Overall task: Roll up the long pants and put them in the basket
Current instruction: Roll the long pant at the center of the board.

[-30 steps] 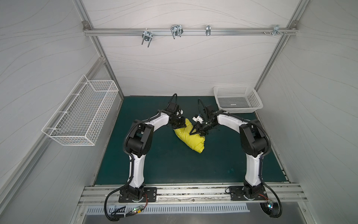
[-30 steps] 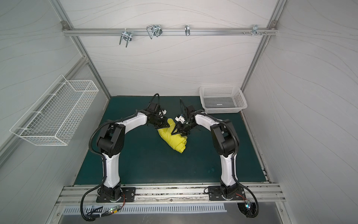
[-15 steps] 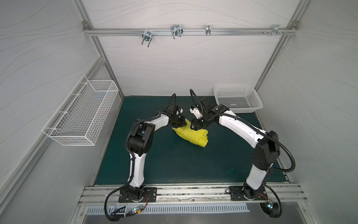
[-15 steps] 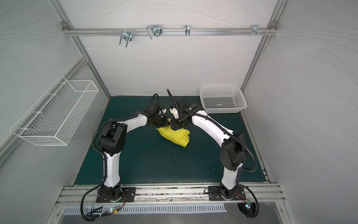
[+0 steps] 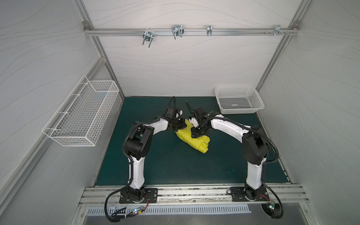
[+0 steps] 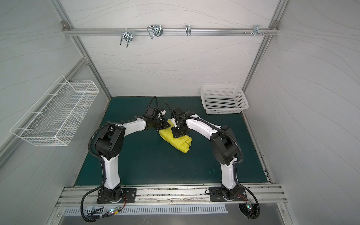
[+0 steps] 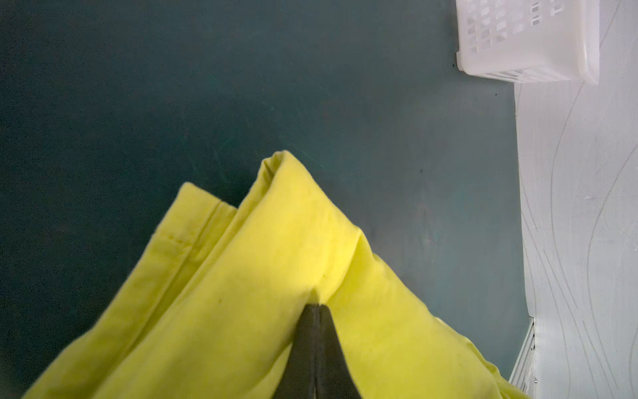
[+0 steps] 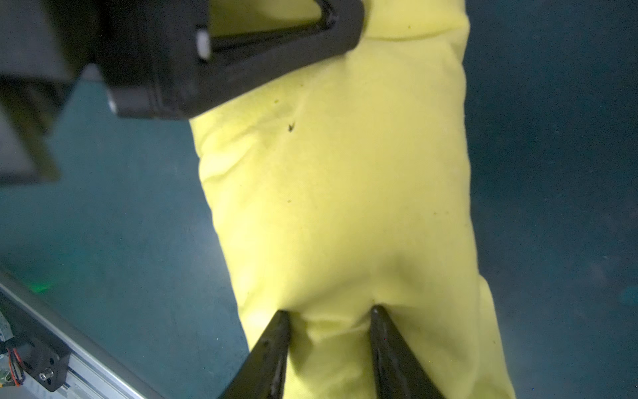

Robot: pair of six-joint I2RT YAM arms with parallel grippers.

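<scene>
The long pants [image 5: 195, 141] [image 6: 178, 143] lie as a thick bright yellow-green bundle on the dark green mat, in both top views. My left gripper [image 5: 184, 126] [image 7: 316, 305] is at the bundle's far left end, shut, with a small pucker of fabric pinched at its tips. My right gripper [image 5: 196, 134] [image 8: 328, 311] presses down on the bundle's middle from the right. Its fingers [image 8: 276, 331] stand apart with a wad of fabric squeezed between them. The waistband is hidden.
A white plastic basket [image 5: 239, 110] [image 6: 224, 111] [image 7: 524, 69] stands at the mat's back right corner. A wire basket [image 5: 81, 115] hangs on the left wall. The left arm's black housing [image 8: 207, 69] sits close beside my right gripper. Bare mat [image 5: 175, 165] lies in front of the bundle.
The right arm reached left over the bundle and drew back, elbow folding again. The bundle's near end shifted slightly. The left arm barely moved.
</scene>
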